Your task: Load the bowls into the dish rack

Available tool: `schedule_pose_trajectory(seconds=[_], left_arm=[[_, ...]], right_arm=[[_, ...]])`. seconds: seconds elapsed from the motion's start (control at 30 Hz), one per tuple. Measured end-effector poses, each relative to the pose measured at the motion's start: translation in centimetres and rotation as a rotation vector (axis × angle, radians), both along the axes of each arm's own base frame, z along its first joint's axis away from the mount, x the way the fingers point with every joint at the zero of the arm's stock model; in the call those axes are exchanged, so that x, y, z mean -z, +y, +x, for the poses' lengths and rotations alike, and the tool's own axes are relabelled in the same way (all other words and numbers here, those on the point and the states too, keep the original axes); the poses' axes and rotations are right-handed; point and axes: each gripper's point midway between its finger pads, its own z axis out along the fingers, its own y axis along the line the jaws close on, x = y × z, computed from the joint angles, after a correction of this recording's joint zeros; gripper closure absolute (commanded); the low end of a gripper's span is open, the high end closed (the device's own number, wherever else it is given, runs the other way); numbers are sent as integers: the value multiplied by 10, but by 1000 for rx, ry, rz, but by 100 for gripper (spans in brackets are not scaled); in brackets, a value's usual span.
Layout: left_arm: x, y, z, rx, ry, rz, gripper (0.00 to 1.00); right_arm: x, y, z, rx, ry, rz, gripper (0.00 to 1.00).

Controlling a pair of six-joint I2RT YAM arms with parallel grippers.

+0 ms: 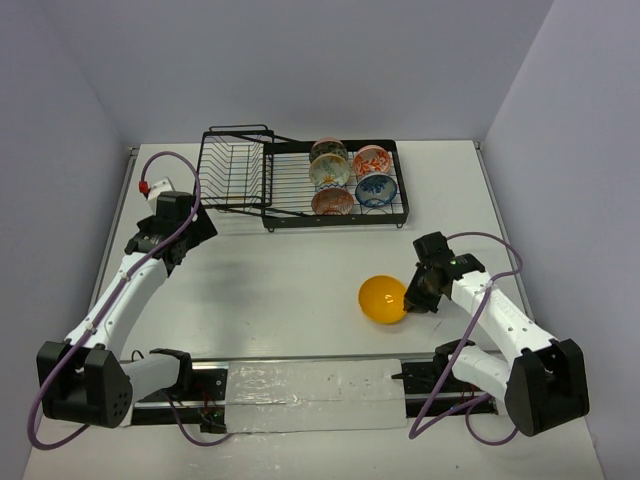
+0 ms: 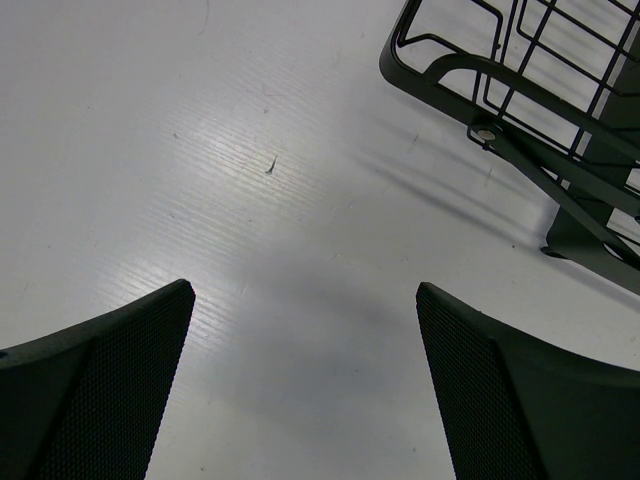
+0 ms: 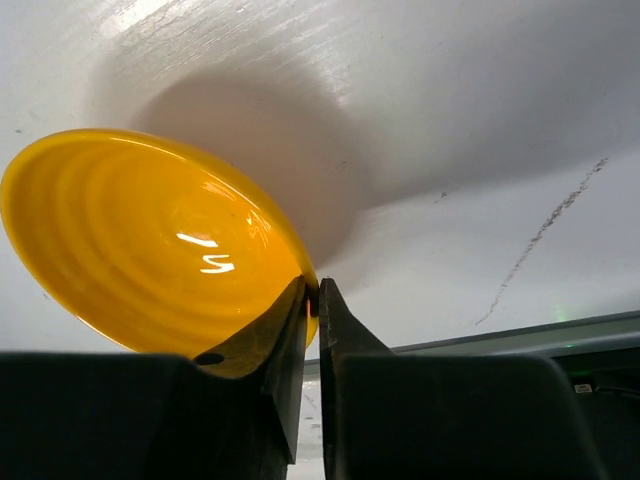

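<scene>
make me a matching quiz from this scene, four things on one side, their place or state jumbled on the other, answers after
Things:
1 yellow bowl
2 blue bowl
3 left jaws
4 right jaws

Place or state:
a open, above the table
b shut on a bowl rim
c in the rack
d outside the rack, rim pinched

Pairs: 1-d, 2-c, 3-a, 4-b
</scene>
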Motion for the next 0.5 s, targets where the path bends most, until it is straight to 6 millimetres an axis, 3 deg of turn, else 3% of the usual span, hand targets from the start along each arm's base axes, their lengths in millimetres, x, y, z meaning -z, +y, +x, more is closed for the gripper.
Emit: schedule_pose_trajectory(seconds=[0.2, 0.23, 0.37, 0.43, 0.5], left_arm=[[0, 0, 0, 0, 0, 0, 2], [0, 0, 0, 0, 0, 0, 2], [0, 0, 0, 0, 0, 0, 2], [0, 0, 0, 0, 0, 0, 2], [0, 0, 0, 2, 0, 0, 2]], right_arm=[[0, 1, 0, -1, -1, 8, 92], [0, 1, 0, -2, -1, 8, 86], [0, 2, 1, -2, -3, 8, 82], [1, 2, 1, 0, -4, 9, 70], [4, 1, -1, -1, 1, 8, 72]])
